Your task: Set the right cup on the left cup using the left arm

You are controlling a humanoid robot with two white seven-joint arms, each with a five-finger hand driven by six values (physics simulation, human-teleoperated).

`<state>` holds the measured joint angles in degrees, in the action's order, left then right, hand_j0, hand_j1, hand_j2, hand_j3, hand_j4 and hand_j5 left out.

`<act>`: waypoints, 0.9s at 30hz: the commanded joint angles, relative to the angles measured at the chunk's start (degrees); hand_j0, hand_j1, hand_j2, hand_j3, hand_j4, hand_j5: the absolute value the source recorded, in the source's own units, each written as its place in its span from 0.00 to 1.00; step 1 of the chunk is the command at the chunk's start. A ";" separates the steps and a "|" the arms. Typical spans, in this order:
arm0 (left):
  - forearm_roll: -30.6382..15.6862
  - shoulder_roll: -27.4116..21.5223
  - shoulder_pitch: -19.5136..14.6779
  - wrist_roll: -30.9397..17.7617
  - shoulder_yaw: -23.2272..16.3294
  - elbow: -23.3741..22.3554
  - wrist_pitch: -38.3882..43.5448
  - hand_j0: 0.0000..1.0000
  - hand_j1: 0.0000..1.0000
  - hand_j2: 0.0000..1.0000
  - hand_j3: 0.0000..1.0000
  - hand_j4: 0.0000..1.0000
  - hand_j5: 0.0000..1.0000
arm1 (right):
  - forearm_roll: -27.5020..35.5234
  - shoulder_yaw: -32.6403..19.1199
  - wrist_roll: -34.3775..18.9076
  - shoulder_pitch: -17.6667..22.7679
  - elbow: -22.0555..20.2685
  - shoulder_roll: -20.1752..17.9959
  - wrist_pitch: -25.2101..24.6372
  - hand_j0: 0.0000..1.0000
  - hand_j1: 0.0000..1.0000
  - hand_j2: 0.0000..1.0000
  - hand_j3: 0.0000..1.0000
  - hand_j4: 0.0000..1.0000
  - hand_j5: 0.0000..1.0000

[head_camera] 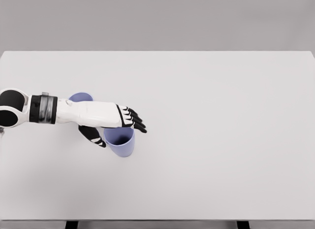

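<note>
Left hand (112,124), white with black fingertips, is seen reaching in from the left edge of the picture, its four fingers (137,121) stretched over the far rim of a lavender cup (119,141) and its thumb (93,135) dropped to the cup's left wall. The cup is thus bracketed between thumb and fingers; a loose grip seems to be formed, though it cannot be told whether the pads actually press the wall or whether the cup is lifted off the surface. This cup, the right-hand one of the pair, is shown just below the palm, upright or nearly so, its open mouth visible. A second lavender cup (80,97), the left one and the target, is glimpsed behind the wrist, only the far arc of its rim showing past the forearm; the two cups are near each other but apart. Judged from this, the grasp is being made or just completed, and the carrying across and setting of the held cup onto the left cup is not yet done. Beneath everything a wide white table (221,140) is spread, with a grey wall behind it. No right arm is shown.
</note>
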<state>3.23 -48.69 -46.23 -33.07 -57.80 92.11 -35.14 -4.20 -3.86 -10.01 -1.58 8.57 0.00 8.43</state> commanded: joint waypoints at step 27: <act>-14.82 -12.65 -12.92 -0.76 2.25 6.85 0.14 0.60 0.60 0.60 0.60 0.60 0.60 | -0.02 0.00 -0.01 0.00 0.04 0.00 0.01 1.00 1.00 1.00 1.00 1.00 1.00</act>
<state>-8.91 -59.59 -59.95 -33.64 -55.53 98.28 -35.15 -4.20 -3.86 -10.01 -1.58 8.58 0.00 8.43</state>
